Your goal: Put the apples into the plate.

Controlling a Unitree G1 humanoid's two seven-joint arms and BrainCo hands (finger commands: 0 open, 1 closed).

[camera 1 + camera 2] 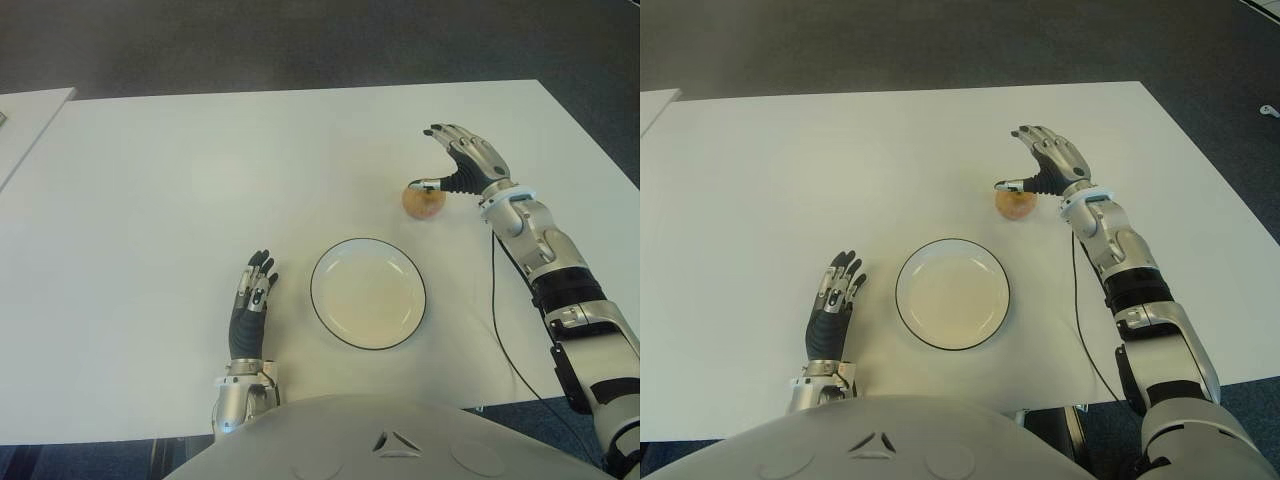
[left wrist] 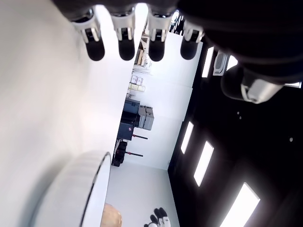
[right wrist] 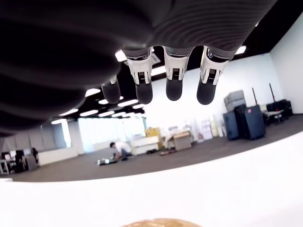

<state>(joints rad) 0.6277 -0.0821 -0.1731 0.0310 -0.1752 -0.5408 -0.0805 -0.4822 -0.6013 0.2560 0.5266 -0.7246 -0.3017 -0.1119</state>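
White worktop [image 1: 150, 200] carrying an empty plate [image 1: 368, 293] at lower centre. One apple [image 1: 424, 202] lies up-right of the plate, outside it. Right hand [image 1: 458, 160], fingers spread, arches over the apple, apparently poised to grasp. Left hand [image 1: 251, 305], open, shows left of the plate.

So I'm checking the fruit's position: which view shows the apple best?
Left eye view: the apple shows almost whole on the table, under the right hand. Right eye view matches; wrist views show only slivers.
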